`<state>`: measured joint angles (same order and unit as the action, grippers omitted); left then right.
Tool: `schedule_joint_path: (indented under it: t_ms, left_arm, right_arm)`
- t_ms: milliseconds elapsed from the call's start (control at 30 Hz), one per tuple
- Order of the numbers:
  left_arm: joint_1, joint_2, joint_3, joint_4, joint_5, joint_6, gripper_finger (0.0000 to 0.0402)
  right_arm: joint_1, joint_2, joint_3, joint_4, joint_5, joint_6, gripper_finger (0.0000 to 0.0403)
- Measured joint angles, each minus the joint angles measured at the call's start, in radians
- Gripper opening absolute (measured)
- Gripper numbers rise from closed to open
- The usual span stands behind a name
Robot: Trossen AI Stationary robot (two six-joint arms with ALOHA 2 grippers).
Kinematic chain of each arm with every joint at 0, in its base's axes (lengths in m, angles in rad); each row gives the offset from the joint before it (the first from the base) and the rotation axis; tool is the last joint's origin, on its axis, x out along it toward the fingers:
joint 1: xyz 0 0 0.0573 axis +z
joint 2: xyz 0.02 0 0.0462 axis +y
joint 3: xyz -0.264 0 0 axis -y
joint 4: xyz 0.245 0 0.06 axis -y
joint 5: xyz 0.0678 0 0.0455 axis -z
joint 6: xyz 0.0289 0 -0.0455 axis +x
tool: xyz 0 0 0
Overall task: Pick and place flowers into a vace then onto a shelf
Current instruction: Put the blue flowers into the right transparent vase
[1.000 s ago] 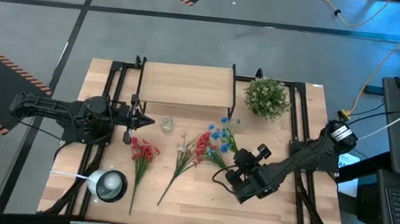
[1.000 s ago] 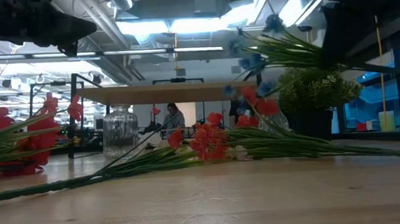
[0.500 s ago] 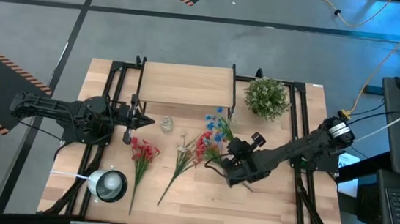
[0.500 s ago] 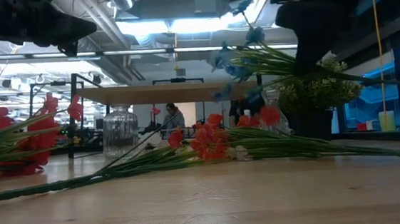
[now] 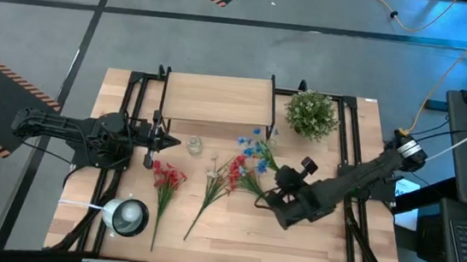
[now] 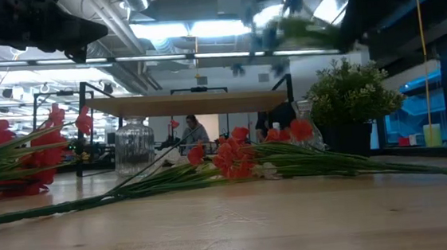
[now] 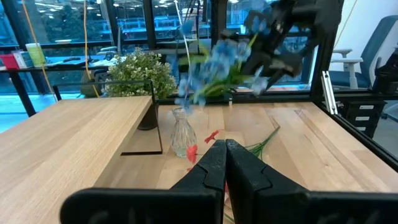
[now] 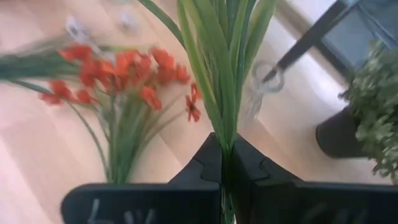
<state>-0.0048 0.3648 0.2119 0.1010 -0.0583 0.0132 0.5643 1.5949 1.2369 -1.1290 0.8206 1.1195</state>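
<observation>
My right gripper (image 5: 275,197) is shut on the blue sprig (image 5: 251,149) and carries it above the table's middle, right of the small glass vase (image 5: 194,145). In the left wrist view the blue sprig (image 7: 214,65) hangs in the air above the vase (image 7: 180,132). One red sprig (image 5: 166,179), another red sprig (image 5: 236,169) and the whitish sprig (image 5: 211,174) lie flat on the tabletop. The shelf (image 5: 218,99) stands on its legs at the far edge. My left gripper (image 5: 170,142) is shut and hovers just left of the vase. My right gripper pinches the blue sprig's green stems (image 8: 222,140) between its two fingers, near the stem end. The stems run forward past the fingertips. It comes slanting from the table's near right. The sprig is lifted clear, its blooms (image 5: 249,145) pointing toward the vase.
A round bushy potted plant (image 5: 311,114) stands right of the shelf. A round metal object (image 5: 126,216) sits at the near left corner. Black frame rails (image 5: 355,143) run along both sides of the table. Bare wood (image 5: 232,230) shows along the near edge.
My right gripper has risen with the blue sprig, after swinging a little toward the vase and back. The sprig's blooms climbed from around the shelf's height to a little above it and hardly shifted sideways.
</observation>
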Motion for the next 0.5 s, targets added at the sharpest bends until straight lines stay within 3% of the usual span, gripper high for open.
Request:
schedule_joint_path:
  t_ms: [233, 500]
  left_arm:
    - [0.000, 0.000, 0.000, 0.000, 0.000, 0.000, 0.0004]
    - [0.000, 0.000, 0.000, 0.000, 0.000, 0.000, 0.0004]
  right_arm:
    - [0.126, -0.084, -0.012, -0.044, 0.117, 0.063, 0.0006]
    - [0.244, -0.189, -0.181, 0.048, 0.260, 0.177, 0.0006]
